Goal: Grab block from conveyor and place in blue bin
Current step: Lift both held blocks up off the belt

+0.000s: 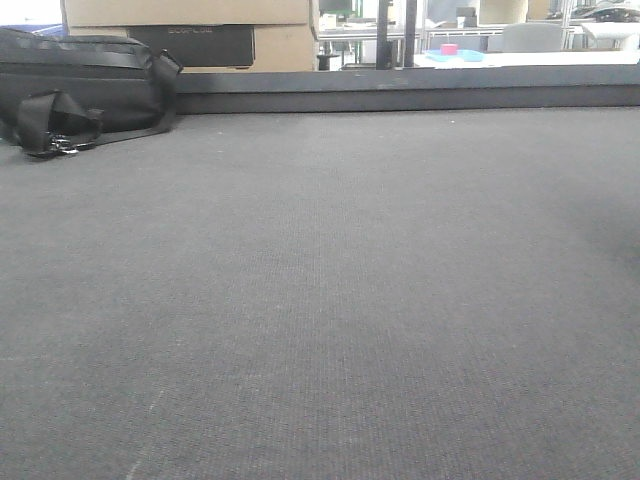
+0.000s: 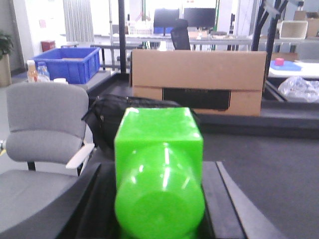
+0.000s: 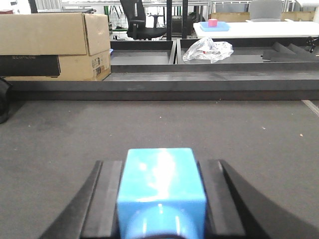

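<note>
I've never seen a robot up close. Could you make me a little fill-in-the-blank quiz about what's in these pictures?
The left gripper holds a ____ block.
The right gripper holds a ____ block.
The bag by the cardboard box is ____.
The bin behind the grey chair is ____.
Missing words: green, blue, black, blue.

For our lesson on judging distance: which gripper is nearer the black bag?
Left. The left gripper, holding the green block, has the black bag directly ahead, just beyond the block. The right gripper, holding the blue block, sees that bag only at its view's far left edge.
</note>
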Motion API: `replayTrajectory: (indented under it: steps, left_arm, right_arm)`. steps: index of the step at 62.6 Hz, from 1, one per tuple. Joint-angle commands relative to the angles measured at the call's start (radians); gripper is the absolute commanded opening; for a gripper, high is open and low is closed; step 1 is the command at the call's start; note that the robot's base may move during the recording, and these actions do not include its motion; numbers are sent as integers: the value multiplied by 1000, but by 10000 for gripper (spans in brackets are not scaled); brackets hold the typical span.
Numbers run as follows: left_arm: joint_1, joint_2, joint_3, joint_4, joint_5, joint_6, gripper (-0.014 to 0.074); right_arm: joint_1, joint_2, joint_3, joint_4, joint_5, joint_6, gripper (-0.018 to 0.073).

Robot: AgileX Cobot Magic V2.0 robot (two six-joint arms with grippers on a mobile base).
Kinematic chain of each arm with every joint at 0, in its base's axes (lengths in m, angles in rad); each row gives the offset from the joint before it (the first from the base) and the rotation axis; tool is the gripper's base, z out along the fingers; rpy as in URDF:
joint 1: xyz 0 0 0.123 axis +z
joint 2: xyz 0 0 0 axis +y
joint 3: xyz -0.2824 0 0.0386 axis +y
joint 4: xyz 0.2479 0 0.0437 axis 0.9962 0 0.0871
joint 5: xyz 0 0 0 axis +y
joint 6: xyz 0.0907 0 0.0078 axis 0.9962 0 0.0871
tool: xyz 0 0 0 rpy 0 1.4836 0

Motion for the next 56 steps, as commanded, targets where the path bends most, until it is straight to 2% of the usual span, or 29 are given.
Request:
replayTrajectory:
  steps: [1,5,10,12,16,19,28,38,48,56]
  left_arm:
    - [-9,-14,4,-6,-13,4,-111]
    - [-32,-17,4,-13,-13,4,-111]
    - [-110,-28,5,-7,-11,4,-111]
    - [-139,-30,5,24,-6,10,-111]
    - [-194,-42,5,161,10,24,-111]
    - [-213,-48,5,177,12,14,-111]
    - [-214,-87,28,34,35,-59,-111]
    - [-191,-174,114,1,49,-64,-111]
    - [-130,-290,182,-21,47,-64,-111]
    - [-82,-351,195,-21,54,-64,-111]
  right_arm:
    - [-3,-5,4,22,-42,-2,-162]
    - [-3,-7,8,22,-71,-2,-162]
    - [-3,-26,28,20,-123,-2,-162]
    - [-3,-34,41,20,-138,-2,-162]
    - [-3,-66,68,20,-152,-2,-162]
    - [-3,-94,90,20,-152,-4,-162]
    - [-3,-196,170,20,-146,-4,-162]
    - [-3,-304,244,20,-127,-4,-162]
    - [-3,-397,254,20,1,-4,-162]
    - [-3,-435,254,20,20,-4,-162]
